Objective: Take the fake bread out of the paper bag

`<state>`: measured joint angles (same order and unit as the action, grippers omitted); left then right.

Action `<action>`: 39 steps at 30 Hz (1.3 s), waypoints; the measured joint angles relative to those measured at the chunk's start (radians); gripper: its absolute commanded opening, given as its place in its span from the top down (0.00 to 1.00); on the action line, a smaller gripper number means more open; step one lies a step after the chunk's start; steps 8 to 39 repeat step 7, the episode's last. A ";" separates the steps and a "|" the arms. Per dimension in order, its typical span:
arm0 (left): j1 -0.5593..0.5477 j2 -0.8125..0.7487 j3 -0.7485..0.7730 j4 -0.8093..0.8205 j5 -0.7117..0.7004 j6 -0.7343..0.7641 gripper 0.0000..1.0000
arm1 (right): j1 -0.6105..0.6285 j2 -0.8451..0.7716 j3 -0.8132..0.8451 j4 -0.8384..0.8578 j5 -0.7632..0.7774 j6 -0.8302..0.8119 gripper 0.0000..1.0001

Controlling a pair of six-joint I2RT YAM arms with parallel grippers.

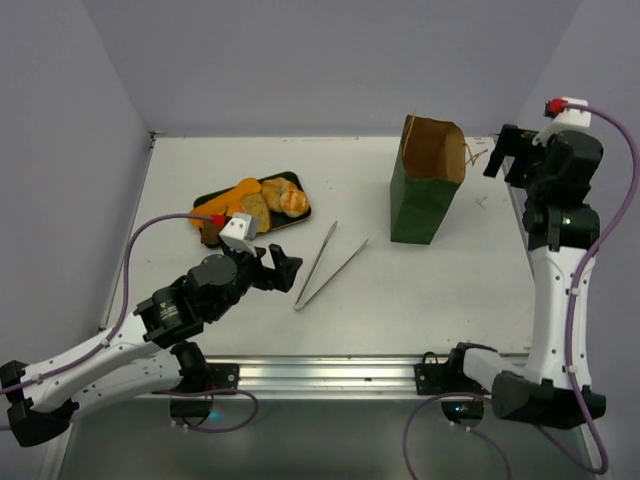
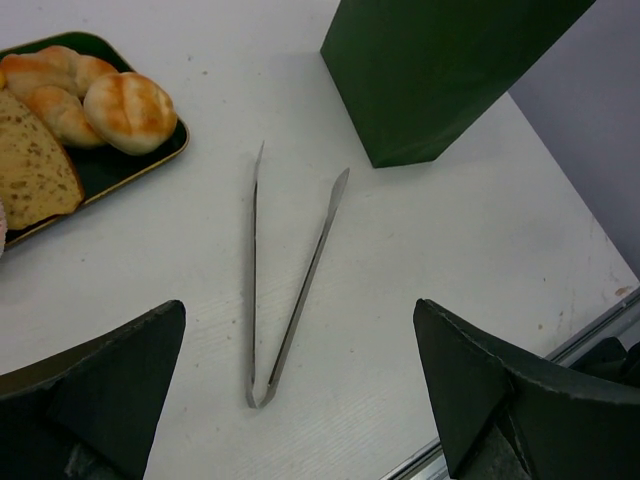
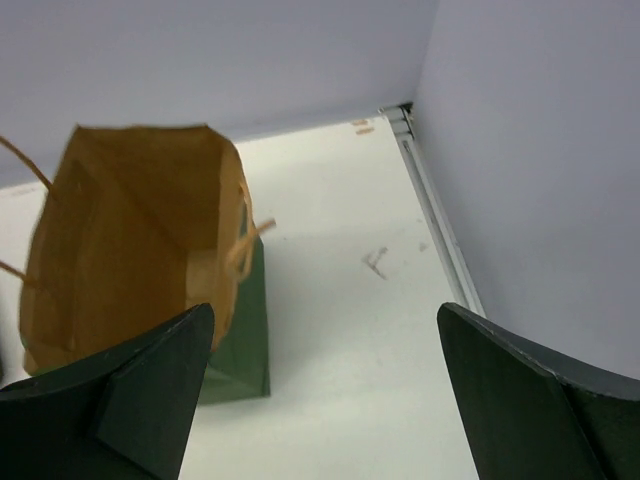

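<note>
I'm looking at a white table, walled at the rear and on both sides. Three things rest directly on it. A dark green tray lies flat at the left rear. A green bag stands upright at the right rear, mouth open upward. Metal tongs lie between them, splayed, hinge toward me. A brown chunk sits at the tray's near-left corner; I can't tell whether it touches the table. A small scuff marks the surface right of the bag.

We see a robot lab cell: white table boxed by plain walls, aluminium rail at its near edge.
</note>
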<state>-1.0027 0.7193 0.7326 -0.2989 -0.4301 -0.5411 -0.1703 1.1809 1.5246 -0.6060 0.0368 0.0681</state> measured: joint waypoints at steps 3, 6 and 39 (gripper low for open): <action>0.000 -0.024 0.000 -0.042 -0.015 -0.001 0.01 | 0.000 -0.117 -0.120 -0.011 0.026 -0.049 0.01; 0.000 -0.048 0.000 -0.084 -0.032 -0.005 0.01 | 0.000 -0.211 -0.253 -0.011 0.034 -0.091 0.01; 0.000 -0.057 0.000 -0.095 -0.039 -0.009 0.01 | 0.000 -0.235 -0.293 -0.009 0.034 -0.102 0.01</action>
